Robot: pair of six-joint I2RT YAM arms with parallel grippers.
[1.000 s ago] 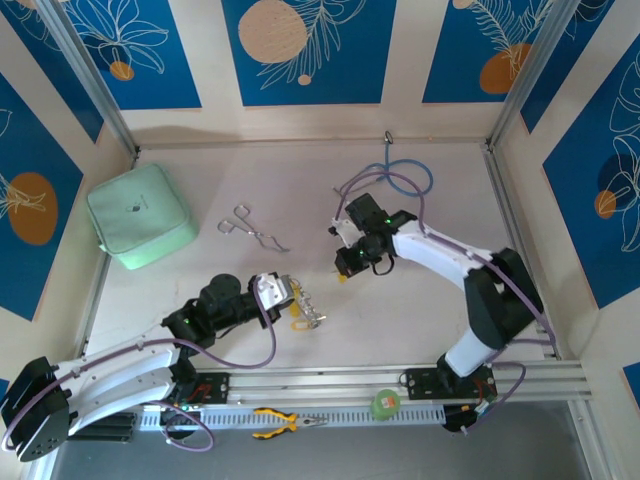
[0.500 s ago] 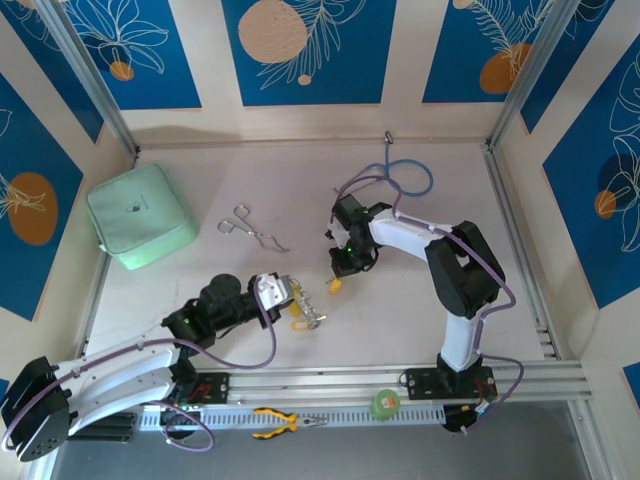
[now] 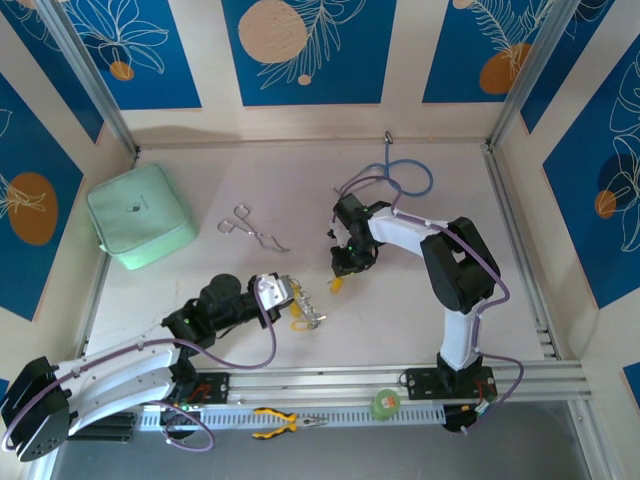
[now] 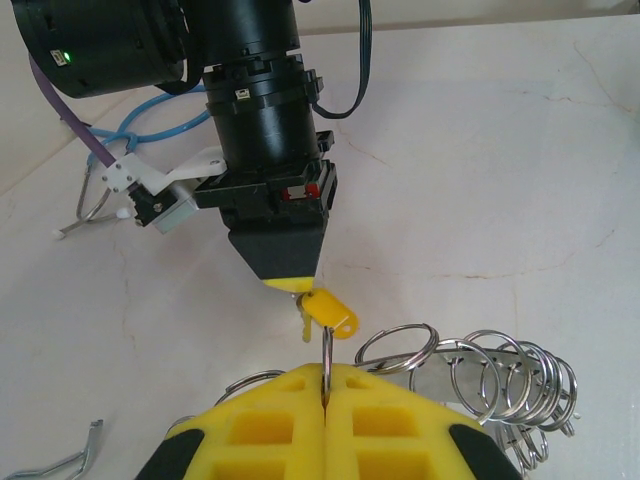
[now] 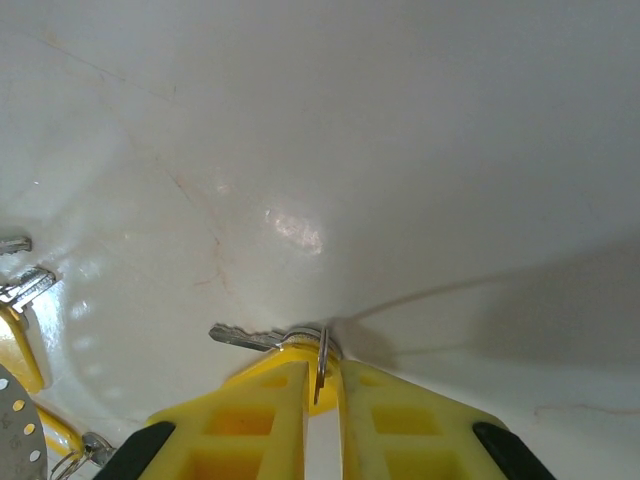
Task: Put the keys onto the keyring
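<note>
In the left wrist view my left gripper (image 4: pixel 326 374) is shut on a small split ring (image 4: pixel 327 352) that stands upright between its yellow fingertips. A yellow-headed key (image 4: pixel 330 311) lies apart from that ring. My right gripper (image 4: pixel 285 283) points down onto the key's head. The keyring (image 4: pixel 495 372), a silvery plate fringed with small rings, lies just right of my left fingers. In the right wrist view the right gripper (image 5: pixel 322 372) has its jaws slightly parted, with the key's yellow head and its own ring's edge in the gap; the key blade (image 5: pixel 243 338) sticks out left.
A mint green pouch (image 3: pixel 140 215) sits at the left. Silver forceps (image 3: pixel 252 230) lie behind the left gripper (image 3: pixel 296 301). A blue stethoscope tube (image 3: pixel 407 178) loops by the back wall. Yellow pliers (image 3: pixel 285 422) and a green roll (image 3: pixel 385 404) rest on the front rail.
The right arm came down and brought the yellow key to the table. Its jaws have parted a little. The left arm stayed still.
</note>
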